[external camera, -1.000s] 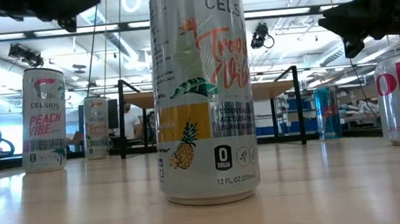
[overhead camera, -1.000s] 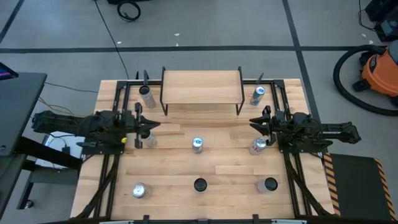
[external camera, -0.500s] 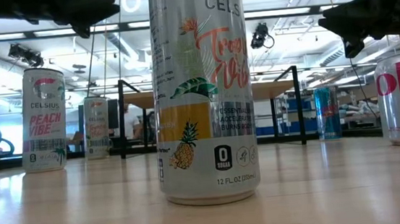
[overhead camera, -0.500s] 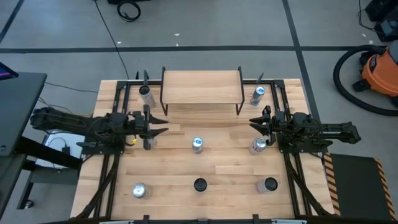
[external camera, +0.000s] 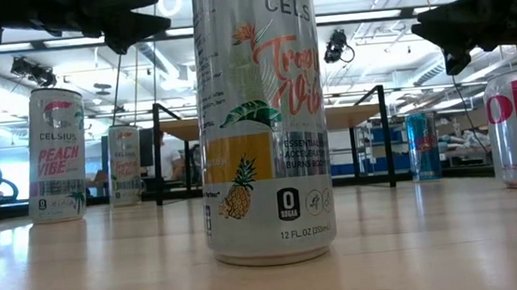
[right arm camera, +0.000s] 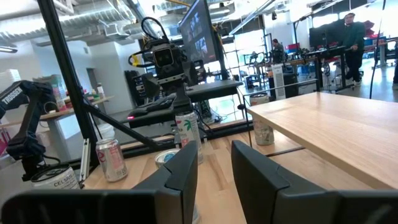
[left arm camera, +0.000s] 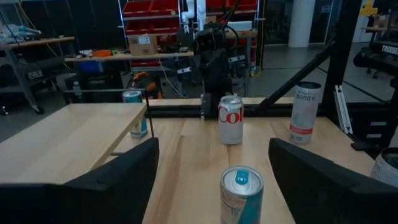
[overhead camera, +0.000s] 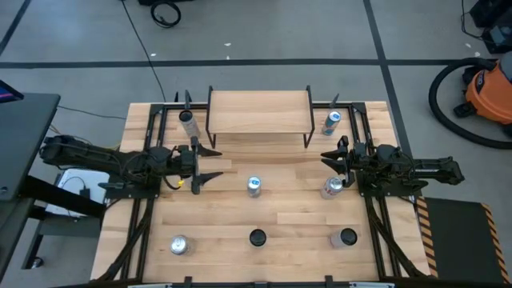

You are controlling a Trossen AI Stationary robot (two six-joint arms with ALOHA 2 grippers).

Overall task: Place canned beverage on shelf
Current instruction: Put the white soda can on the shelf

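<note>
The shelf (overhead camera: 260,112), a wooden top on black legs, stands at the table's far middle with nothing on it. A tall silver can (overhead camera: 254,186) stands upright at the table's centre, also seen in the left wrist view (left arm camera: 241,193). My left gripper (overhead camera: 216,164) hovers left of this can, level and open, its fingers (left arm camera: 124,177) wide apart and pointing toward it, touching nothing. Below that arm stands a Peach Vibe can (external camera: 57,153). My right gripper (overhead camera: 324,156) waits partly open at the right, above a Coke can (overhead camera: 332,188).
Other cans stand upright: one at the far left (overhead camera: 188,120), a blue one at the far right (overhead camera: 332,122), and three along the near edge (overhead camera: 178,245), (overhead camera: 257,238), (overhead camera: 346,238). Black rails (overhead camera: 152,152) run along both table sides.
My left gripper has moved toward the table's right, nearer the centre can, and has opened from shut to wide apart. No can has moved.
</note>
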